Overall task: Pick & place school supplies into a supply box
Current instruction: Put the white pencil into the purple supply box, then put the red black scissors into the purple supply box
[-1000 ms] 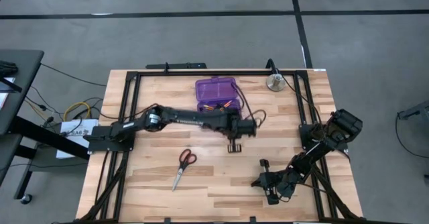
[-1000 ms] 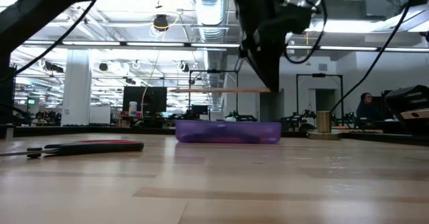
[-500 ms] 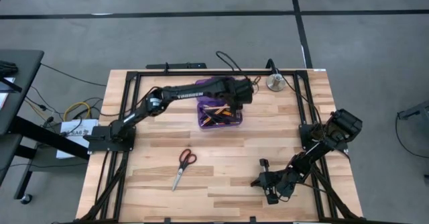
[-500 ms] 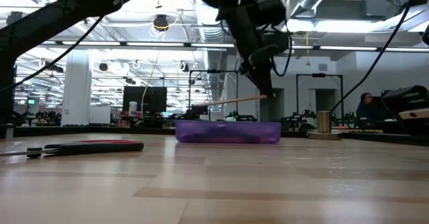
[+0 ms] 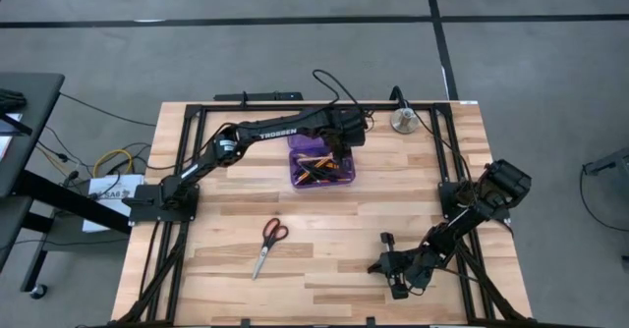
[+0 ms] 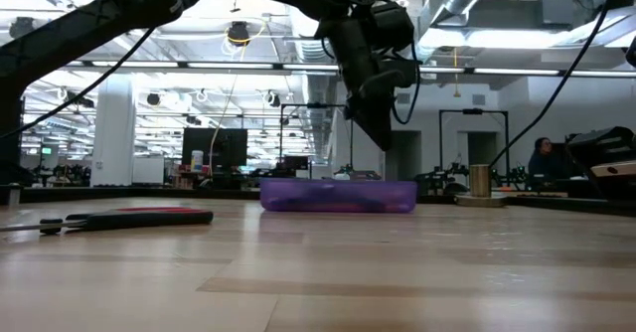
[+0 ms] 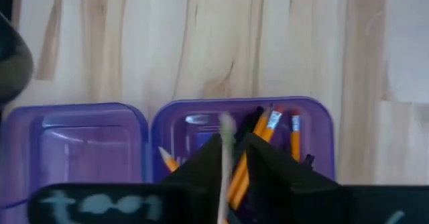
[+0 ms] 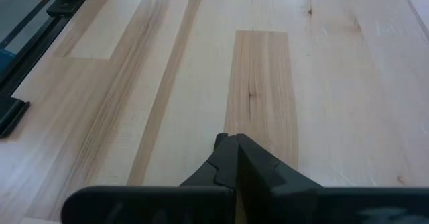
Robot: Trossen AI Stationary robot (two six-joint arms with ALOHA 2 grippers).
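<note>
Hovering over the supply box (image 5: 320, 164), the left end effector (image 7: 231, 158) stands narrowly parted — a blurred pencil (image 7: 225, 158) lengthwise between.

Left arm stretches far across the table, wrist bent down; left gripper (image 5: 334, 154) points downward, fingers parted by a narrow gap. Right arm sits folded low; right gripper (image 8: 236, 142) slants downward, fingers pressed together.

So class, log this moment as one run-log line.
left gripper: over supply box, pencil between fingers | right gripper: shut, idle near table's front | scissors: on table
</note>
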